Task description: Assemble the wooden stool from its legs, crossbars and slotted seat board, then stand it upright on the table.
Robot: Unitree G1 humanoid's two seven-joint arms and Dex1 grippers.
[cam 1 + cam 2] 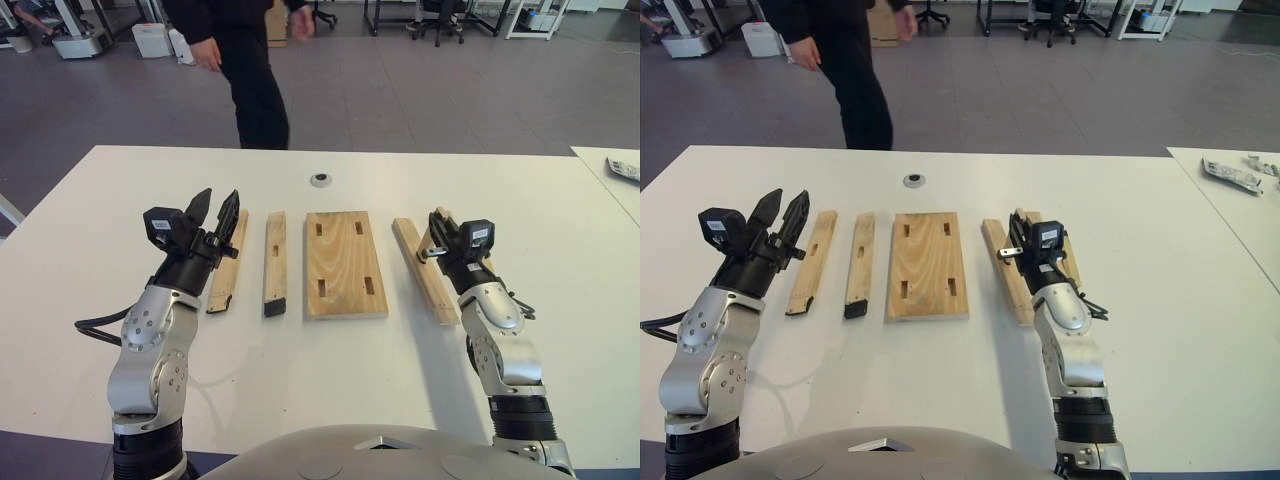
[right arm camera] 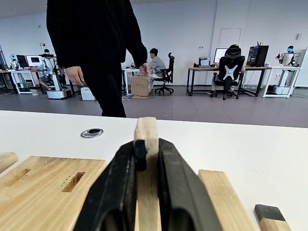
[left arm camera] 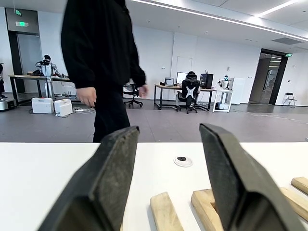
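Plainly little is joined yet: every part but the gripped bar lies flat on the white table [image 1: 90, 200], so the step in hand looks like the first joining. At mid-table is the slotted seat board [image 1: 345, 262], its four slots facing up. To its left lie two dark-tipped pieces, the outer bar [image 1: 222, 285] and the inner bar [image 1: 275, 262], near each other but apart. To its right the long bar [image 1: 428, 278] lies at a slant.

Just right of that one, the right tool [image 2: 146, 150] has its fingers clamped on the gripped bar [image 2: 146, 126]. I cannot tell whether that bar already stands in the long bar. The left tool [image 1: 220, 198] hangs over the far end of the outer bar, fingers apart, touching nothing.

The next move probably calls for letting go of the gripped bar.
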